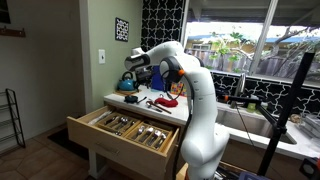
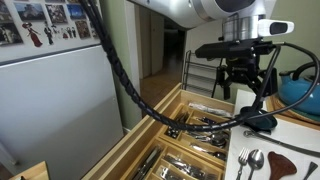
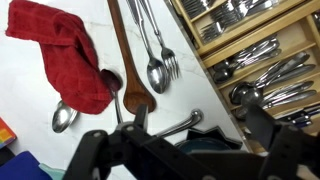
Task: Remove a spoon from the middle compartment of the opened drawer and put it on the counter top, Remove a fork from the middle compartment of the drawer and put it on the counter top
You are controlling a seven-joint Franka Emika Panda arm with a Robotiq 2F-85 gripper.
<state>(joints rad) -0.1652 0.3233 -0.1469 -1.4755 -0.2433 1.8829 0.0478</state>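
Note:
The drawer (image 1: 92, 130) (image 2: 150, 140) (image 3: 200, 45) stands pulled out, its wooden sections full of metal cutlery. The middle compartment (image 3: 252, 55) holds several forks and spoons. On the counter top (image 3: 40, 150) (image 2: 300, 130) a spoon (image 3: 155, 72) (image 2: 255, 159) and a fork (image 3: 169, 62) (image 2: 242, 166) lie side by side. My gripper (image 3: 200, 125) (image 2: 245, 78) (image 1: 135, 68) hovers above the counter beside the drawer. It is open, with nothing between its fingers.
A red cloth (image 3: 65, 50) (image 1: 166, 101) lies on the counter beside a wooden spoon (image 3: 128, 70). Another metal spoon (image 3: 63, 117) and a ladle handle (image 3: 178, 126) lie nearby. A blue kettle (image 1: 127, 82) (image 2: 300, 94) sits in the back corner of the counter. A sink (image 1: 245, 120) adjoins.

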